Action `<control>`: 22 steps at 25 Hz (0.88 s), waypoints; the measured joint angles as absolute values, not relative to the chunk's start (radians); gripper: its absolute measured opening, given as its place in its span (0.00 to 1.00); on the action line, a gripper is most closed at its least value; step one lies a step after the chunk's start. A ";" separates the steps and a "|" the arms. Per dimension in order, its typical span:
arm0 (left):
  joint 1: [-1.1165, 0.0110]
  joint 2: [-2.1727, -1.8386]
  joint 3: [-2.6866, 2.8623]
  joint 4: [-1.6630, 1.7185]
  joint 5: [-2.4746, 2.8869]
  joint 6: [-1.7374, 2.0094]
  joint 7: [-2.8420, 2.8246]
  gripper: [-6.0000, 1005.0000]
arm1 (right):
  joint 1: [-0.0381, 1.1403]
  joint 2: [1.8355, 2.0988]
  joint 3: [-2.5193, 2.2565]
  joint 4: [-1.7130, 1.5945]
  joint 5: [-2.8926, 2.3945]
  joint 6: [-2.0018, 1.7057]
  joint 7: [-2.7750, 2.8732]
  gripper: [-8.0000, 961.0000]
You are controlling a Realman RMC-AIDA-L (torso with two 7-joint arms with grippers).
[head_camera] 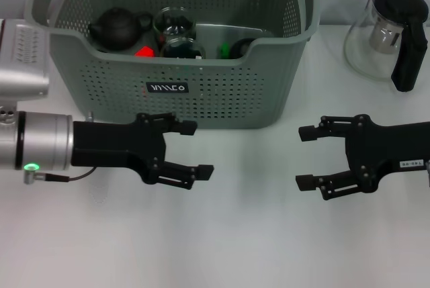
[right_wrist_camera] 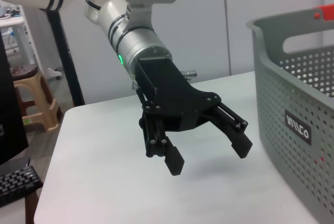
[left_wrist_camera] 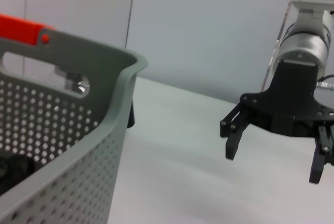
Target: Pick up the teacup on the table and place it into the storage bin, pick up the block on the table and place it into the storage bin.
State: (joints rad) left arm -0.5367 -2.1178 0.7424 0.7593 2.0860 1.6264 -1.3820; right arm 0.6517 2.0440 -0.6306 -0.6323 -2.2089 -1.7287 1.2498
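The grey-green perforated storage bin [head_camera: 201, 86] stands at the back centre of the white table, with orange clips on its handles. Inside it I see a glass teacup [head_camera: 173, 23], a small red block [head_camera: 143, 52], a dark teapot [head_camera: 117, 28] and something green [head_camera: 225, 51]. My left gripper [head_camera: 199, 148] hovers open and empty over the table just in front of the bin. Facing it from the right, my right gripper [head_camera: 302, 158] is also open and empty. The left wrist view shows the bin's wall [left_wrist_camera: 62, 130] and the right gripper [left_wrist_camera: 274, 156]. The right wrist view shows the left gripper [right_wrist_camera: 210, 157] beside the bin [right_wrist_camera: 297, 109].
A glass pitcher with a black handle [head_camera: 390, 36] stands at the back right of the table. Bare white tabletop [head_camera: 248, 234] lies between and in front of the grippers. Off the table, the right wrist view shows a stool [right_wrist_camera: 34, 104].
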 joint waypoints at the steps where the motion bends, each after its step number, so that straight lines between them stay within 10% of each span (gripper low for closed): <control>1: -0.536 -2.116 0.732 0.759 2.097 1.630 -1.382 0.95 | 0.657 2.045 -0.633 -0.632 -2.209 -1.727 1.251 0.98; 22: -0.513 -2.108 0.644 0.784 2.151 1.670 -1.382 0.95 | 0.692 2.060 -0.671 -0.623 -2.211 -1.681 1.265 0.98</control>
